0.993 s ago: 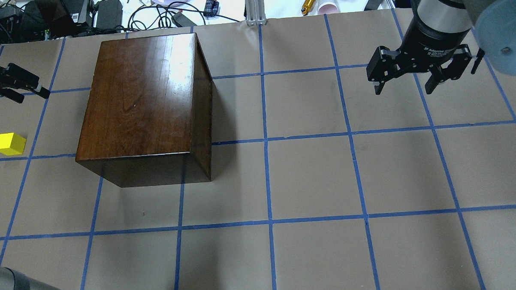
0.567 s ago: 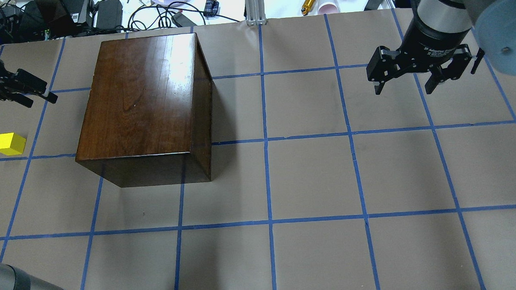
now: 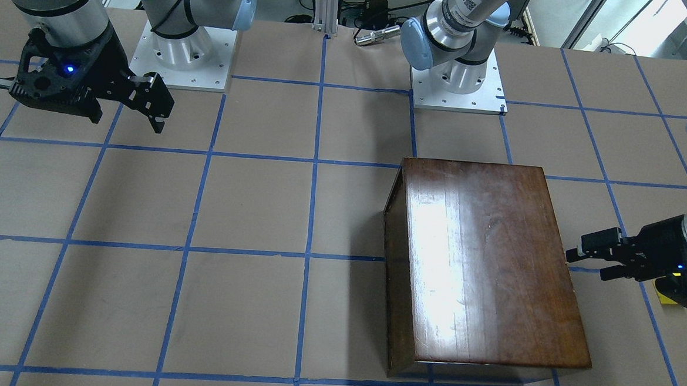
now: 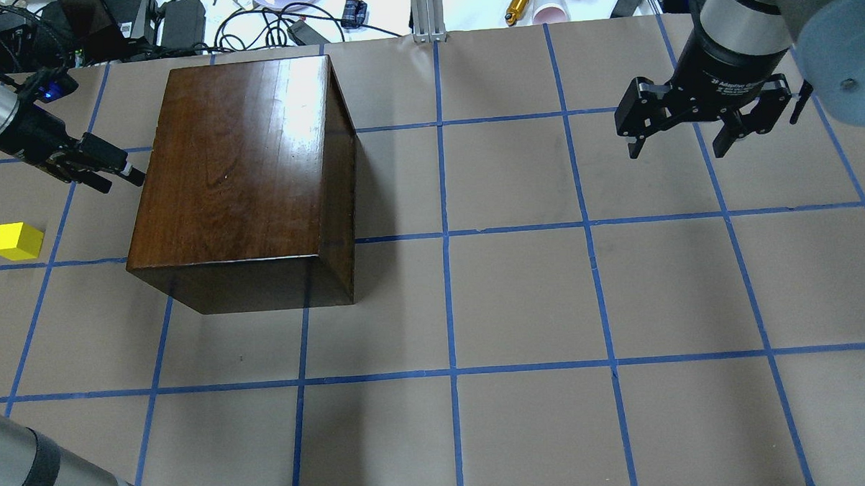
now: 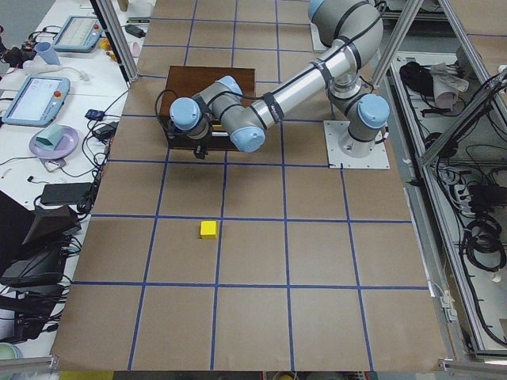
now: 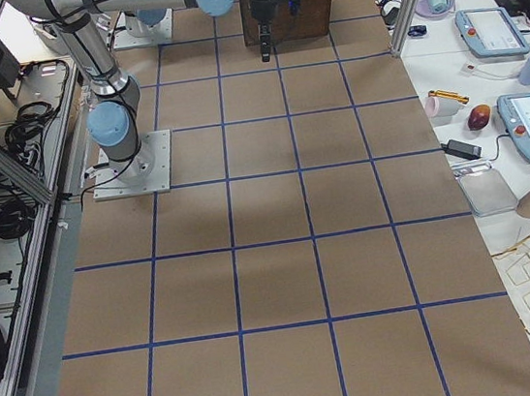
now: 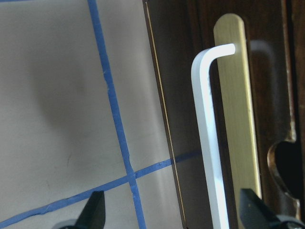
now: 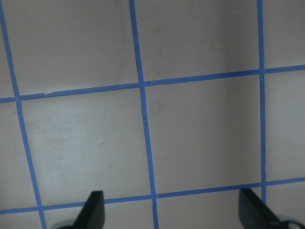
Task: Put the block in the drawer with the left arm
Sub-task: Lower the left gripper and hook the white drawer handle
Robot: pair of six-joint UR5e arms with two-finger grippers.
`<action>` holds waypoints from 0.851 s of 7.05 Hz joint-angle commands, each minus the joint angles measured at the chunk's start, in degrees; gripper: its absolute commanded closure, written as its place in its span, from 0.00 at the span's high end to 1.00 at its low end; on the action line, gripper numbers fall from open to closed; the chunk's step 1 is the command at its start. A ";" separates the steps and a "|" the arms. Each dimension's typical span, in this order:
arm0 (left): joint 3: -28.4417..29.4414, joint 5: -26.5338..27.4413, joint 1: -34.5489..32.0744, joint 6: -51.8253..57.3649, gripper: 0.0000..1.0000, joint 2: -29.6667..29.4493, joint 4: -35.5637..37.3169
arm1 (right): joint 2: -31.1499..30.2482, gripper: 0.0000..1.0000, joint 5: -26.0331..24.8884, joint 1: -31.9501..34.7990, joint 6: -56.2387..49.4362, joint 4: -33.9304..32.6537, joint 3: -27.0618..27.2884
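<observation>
Overhead view, left to right. The block (image 4: 16, 241) lies on the bench (image 4: 521, 297) at the far left, well apart from the box (image 4: 242, 156) and nearer the robot than the left gripper (image 4: 122, 182). The left gripper, level with the box's left face, has its fingers spread wide and holds nothing. In its wrist view the metal pull (image 7: 209, 133) of the drawer (image 7: 271, 71) appears between the fingertips, and the drawer sits shut in the box. The right gripper (image 4: 680, 151) hangs above bare bench at the far right, spread wide and empty.
</observation>
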 commanded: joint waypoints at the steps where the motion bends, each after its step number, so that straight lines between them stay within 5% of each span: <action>1: -0.01 -1.93 -0.13 -0.13 1.00 -1.54 0.51 | 0.00 1.00 0.00 0.06 0.00 0.00 0.09; 6: -0.01 -1.94 -1.36 -0.57 1.00 -3.12 2.97 | 0.00 1.00 0.00 0.06 0.00 0.00 0.00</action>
